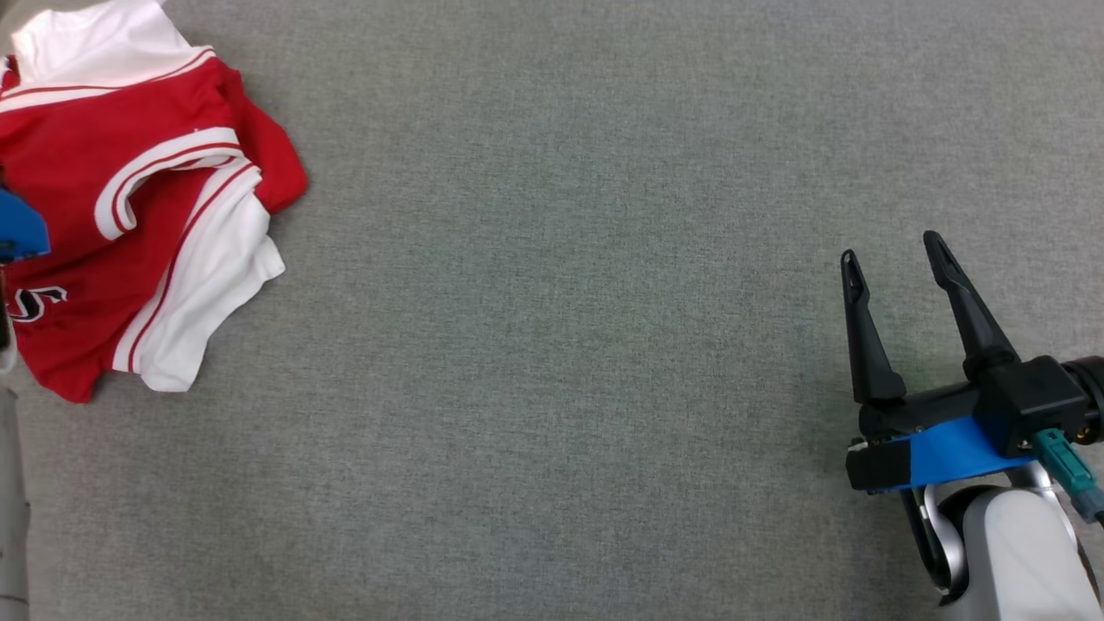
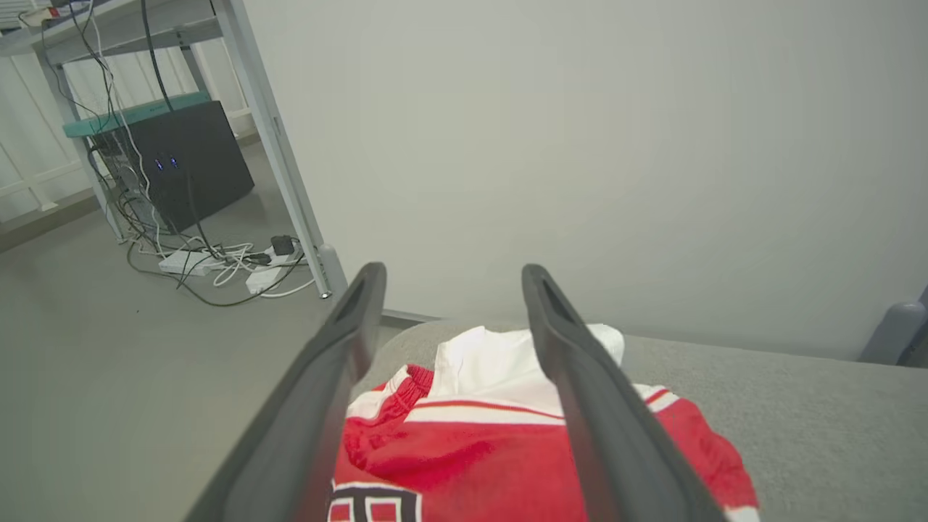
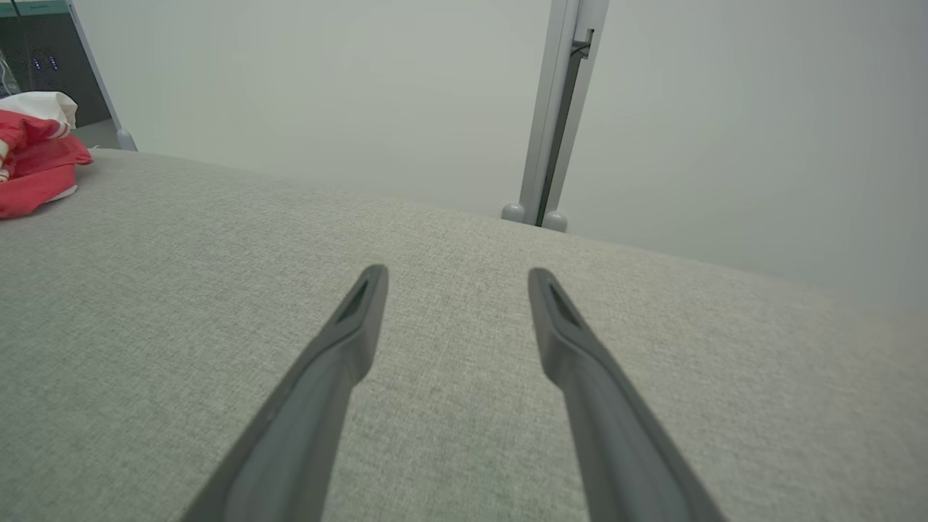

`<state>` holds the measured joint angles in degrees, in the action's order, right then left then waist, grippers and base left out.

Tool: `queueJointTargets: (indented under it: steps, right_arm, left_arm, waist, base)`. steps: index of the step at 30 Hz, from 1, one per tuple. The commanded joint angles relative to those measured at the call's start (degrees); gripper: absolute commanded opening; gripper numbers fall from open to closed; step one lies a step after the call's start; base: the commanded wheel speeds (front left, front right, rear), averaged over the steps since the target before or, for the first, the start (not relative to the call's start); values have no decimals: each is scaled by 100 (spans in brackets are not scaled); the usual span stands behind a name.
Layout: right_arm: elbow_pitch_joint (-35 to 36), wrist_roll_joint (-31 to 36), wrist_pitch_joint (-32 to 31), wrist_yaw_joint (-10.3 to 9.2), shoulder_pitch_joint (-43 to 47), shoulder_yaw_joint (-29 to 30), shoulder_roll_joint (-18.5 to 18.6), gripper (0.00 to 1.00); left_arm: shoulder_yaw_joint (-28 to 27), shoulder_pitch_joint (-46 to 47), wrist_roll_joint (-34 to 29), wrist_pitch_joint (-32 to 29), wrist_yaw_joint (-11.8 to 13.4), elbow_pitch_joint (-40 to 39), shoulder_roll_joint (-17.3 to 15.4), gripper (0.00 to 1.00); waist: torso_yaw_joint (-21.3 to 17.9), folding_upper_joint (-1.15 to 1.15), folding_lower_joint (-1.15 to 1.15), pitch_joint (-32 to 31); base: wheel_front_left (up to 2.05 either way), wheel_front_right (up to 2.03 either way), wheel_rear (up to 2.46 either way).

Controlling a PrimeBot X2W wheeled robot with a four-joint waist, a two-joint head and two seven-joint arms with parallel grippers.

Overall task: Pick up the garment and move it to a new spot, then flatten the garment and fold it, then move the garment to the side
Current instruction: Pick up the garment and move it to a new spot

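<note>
Red-and-white garment (image 1: 129,198) is lying crumpled at the bench's (image 1: 561,345) left edge, long axis running roughly near-to-far, white end pointing away. Probably soft, light and floppy, so pinching a loose outer edge like the white hem looks best. Left gripper (image 2: 453,277) is hovering over it, fingers wide, holding nothing. Right gripper (image 1: 893,250) is sitting well apart, fingers wide.

A crumpled red-and-white garment (image 1: 129,207) lies bunched at the far left of the grey surface.

Lab: cable-strewn bench (image 2: 270,138), power strips (image 2: 180,262)
</note>
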<state>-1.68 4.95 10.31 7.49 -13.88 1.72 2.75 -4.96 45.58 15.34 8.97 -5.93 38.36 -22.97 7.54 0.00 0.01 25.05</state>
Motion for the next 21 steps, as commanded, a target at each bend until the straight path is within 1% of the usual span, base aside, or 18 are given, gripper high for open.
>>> queueJointTargets:
  steps: [1,5,11,13,18,19,20,21]
  right_arm:
    - [41,19,-22,1,-42,3,24,100]
    - [162,55,-68,1,-70,17,23,100]
    - [250,90,-132,1,-90,17,24,100]
    - [261,102,-146,1,-109,-15,24,100]
    - [264,87,-158,1,-116,-80,24,100]
    - [256,78,-158,1,-114,-87,24,100]
    - [243,67,-156,1,-109,-95,24,100]
    - [234,56,-156,1,-103,-103,24,100]
  left_arm:
    - [9,61,27,-36,-11,72,-11,100]
    - [205,185,135,-322,-105,761,-8,100]
    - [522,171,437,-741,-160,1586,120,100]
    - [682,183,575,-908,-152,1768,176,100]
    - [1056,172,930,-1397,-156,2092,175,100]
    - [1101,176,1004,-1459,-156,2129,152,31]
    - [1149,171,1053,-1488,-157,2152,122,0]
    - [1205,164,1110,-1503,-157,2173,99,0]
  waist:
    - [-4,0,-1,10]
    - [-42,0,-1,79]
    - [-38,0,-1,119]
    - [-45,0,-1,120]
    - [-88,0,-1,88]
    - [-100,0,-1,78]
    - [-115,0,-1,63]
    - [-130,0,-1,45]
  base:
    - [0,0,0]
    - [0,0,0]
    - [0,0,0]
    - [0,0,0]
    - [0,0,0]
    - [0,0,0]
    - [0,0,0]
    - [0,0,0]
